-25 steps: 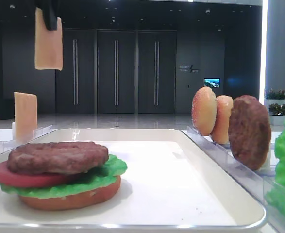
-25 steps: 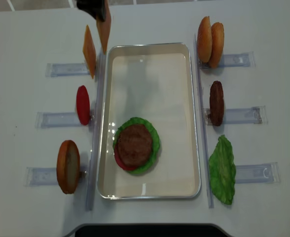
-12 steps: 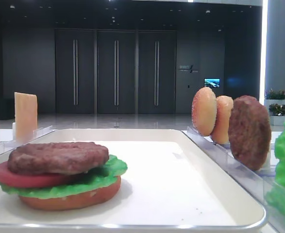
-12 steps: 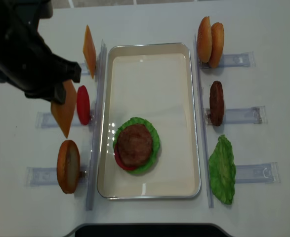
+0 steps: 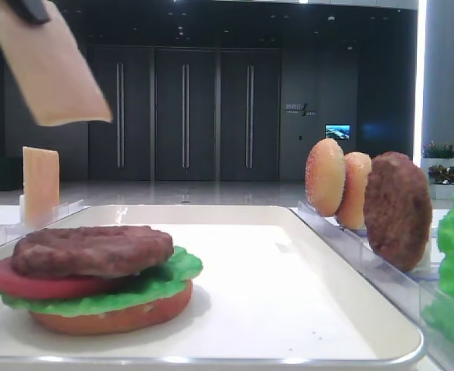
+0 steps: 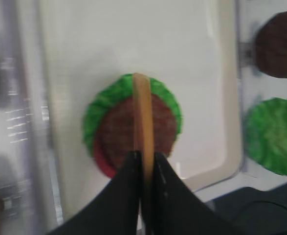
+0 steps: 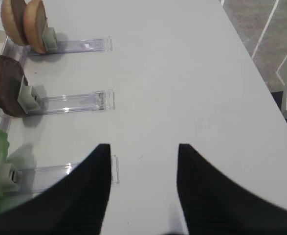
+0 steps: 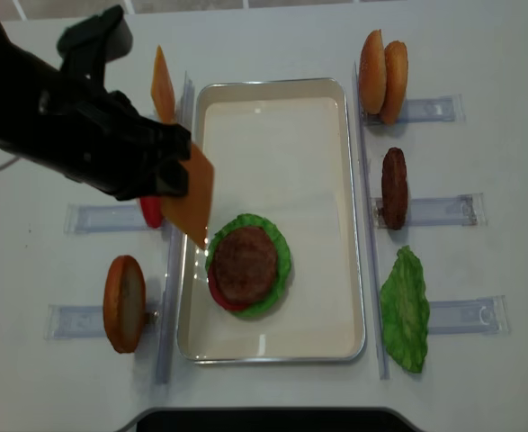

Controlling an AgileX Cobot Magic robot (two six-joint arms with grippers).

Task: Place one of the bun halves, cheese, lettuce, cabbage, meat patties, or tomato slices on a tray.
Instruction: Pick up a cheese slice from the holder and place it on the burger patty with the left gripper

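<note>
Left gripper is clamping the cheese by its upper edge; in the left wrist view the jaws are pinching the slice edge-on. The cheese is hanging tilted in the air over the tray's left rim, just up-left of the stack, not touching it.

Stack is sitting in the near-left part of the tray: flat orange-brown bun at the bottom, then lettuce, tomato, patty on top.

Left of the tray: second cheese slice standing in a clear rack, a red tomato slice mostly hidden behind the arm, a bun half upright nearest the camera edge.

Right of the tray: two bun halves side by side, a patty on edge, a loose lettuce leaf.

Right gripper is hovering over bare table right of the tray, fingers spread apart, holding nothing.

Writing: a small wall sign is showing in the background of the low exterior view, too small to read. No brand marks legible elsewhere.
</note>
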